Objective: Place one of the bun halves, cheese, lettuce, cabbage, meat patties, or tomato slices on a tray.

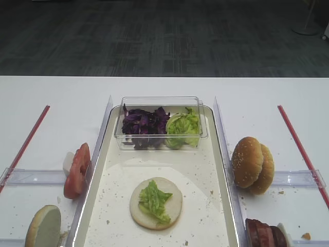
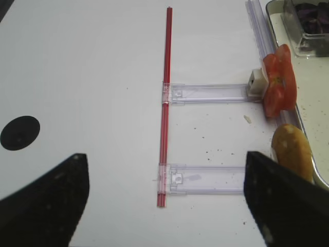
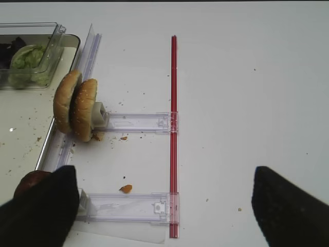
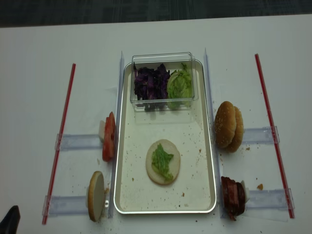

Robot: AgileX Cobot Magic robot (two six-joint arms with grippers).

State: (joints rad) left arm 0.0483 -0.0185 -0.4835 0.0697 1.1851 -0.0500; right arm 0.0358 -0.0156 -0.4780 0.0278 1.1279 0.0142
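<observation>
Patties (image 3: pixel 32 181) beside right fingers (image 3: pixel 43 211), untouched

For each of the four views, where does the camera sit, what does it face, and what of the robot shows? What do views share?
Exterior high: front, angled down on the tray; no robot visible.
Realsense: overhead on the tray; a dark tip at the bottom-left corner.
Right wrist: above the bun halves; right pincer open.
Left wrist: above the tomato slices; left pincer open.
Shared: both exterior views show the bun half with lettuce.
</observation>
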